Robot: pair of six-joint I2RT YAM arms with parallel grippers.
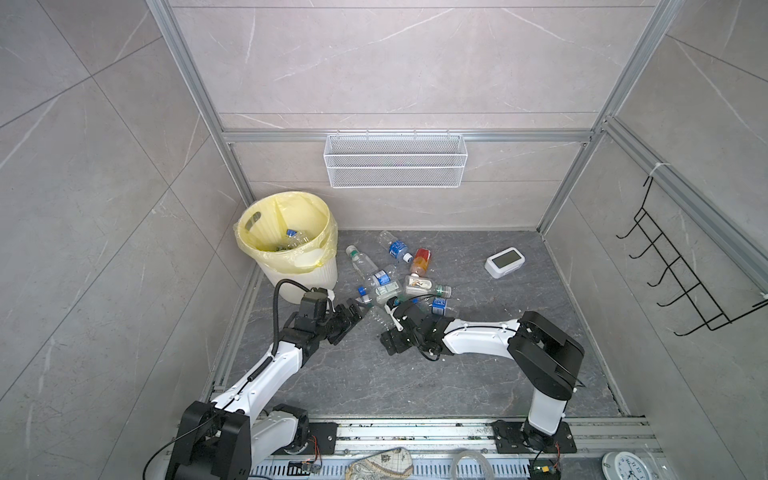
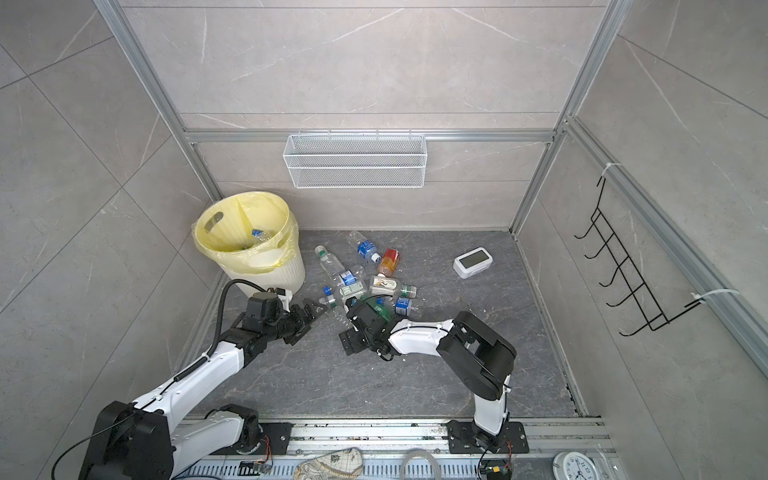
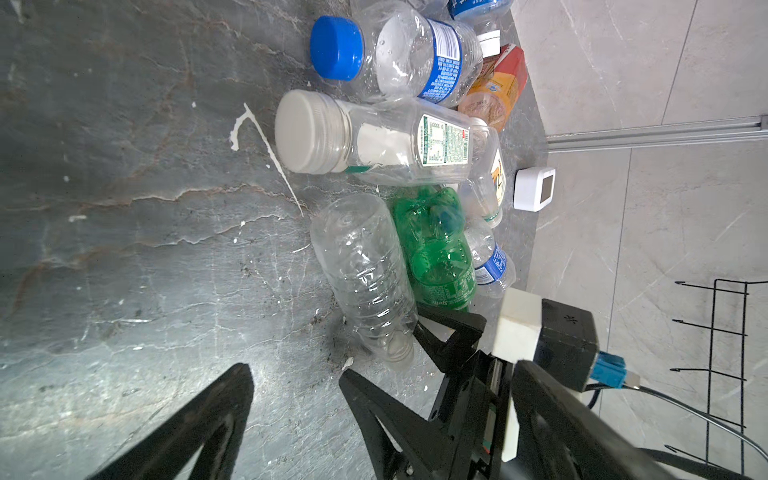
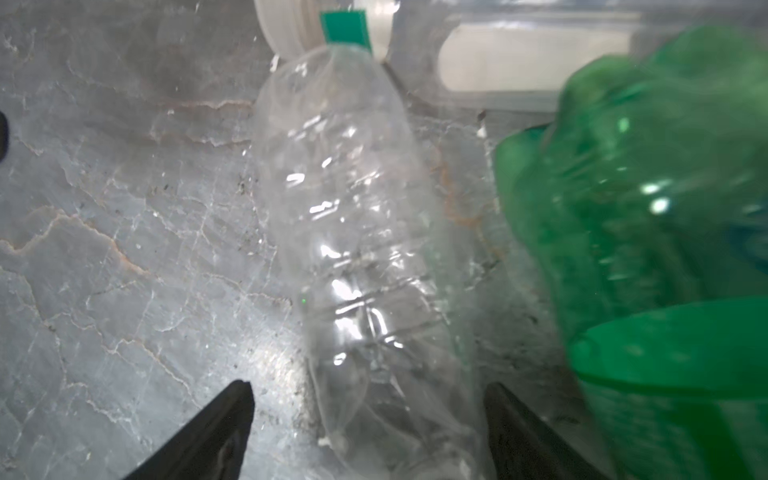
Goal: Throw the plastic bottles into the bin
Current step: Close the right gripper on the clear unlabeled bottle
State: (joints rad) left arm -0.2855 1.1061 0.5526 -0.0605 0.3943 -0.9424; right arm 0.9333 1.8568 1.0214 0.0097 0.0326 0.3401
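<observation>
We read "Sprite" on the green bottle [image 3: 436,249], with the bin [image 1: 309,278] at its ten o'clock. The left gripper [image 3: 296,372] gapes empty, and the right gripper [image 4: 368,385] straddles a clear bottle [image 4: 345,208], unclosed.

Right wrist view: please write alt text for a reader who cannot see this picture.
A crumpled clear bottle lies on the grey floor, its near end between the open fingers of the right gripper. A blurred green bottle lies close beside it.
</observation>
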